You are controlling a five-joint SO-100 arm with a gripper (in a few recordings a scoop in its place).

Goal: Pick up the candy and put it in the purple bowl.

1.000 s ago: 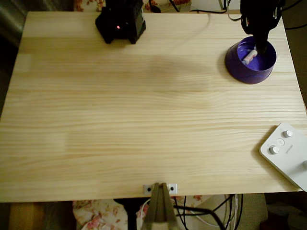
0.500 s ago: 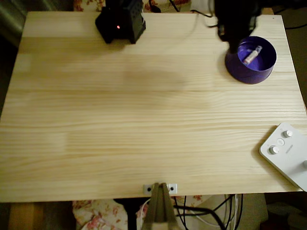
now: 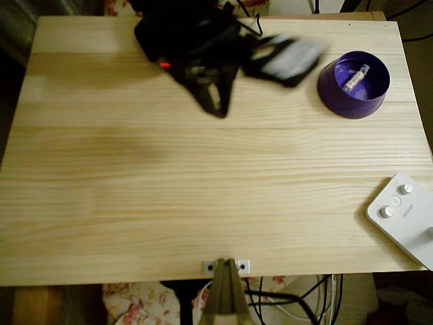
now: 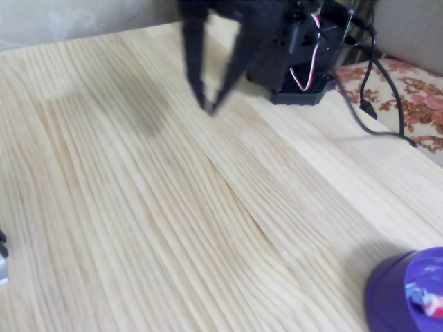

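The candy (image 3: 356,77) lies inside the purple bowl (image 3: 338,95) at the table's far right in the overhead view. In the fixed view the purple bowl (image 4: 391,294) sits at the bottom right corner with the candy (image 4: 423,301) peeking over its rim. My black gripper (image 3: 217,110) is blurred with motion over bare wood left of the bowl, well apart from it. In the fixed view the gripper (image 4: 208,108) points down, its fingers forming a narrow V whose tips meet. Nothing is between the fingers.
The arm's black base (image 3: 169,37) stands at the table's far edge, with cables (image 4: 377,76) trailing off beside it. A white device with round knobs (image 3: 406,217) lies at the near right corner. A small metal bracket (image 3: 225,267) sits on the front edge.
The gripper has left the bowl and swung left across the far side of the table. The candy stays lying in the bowl.
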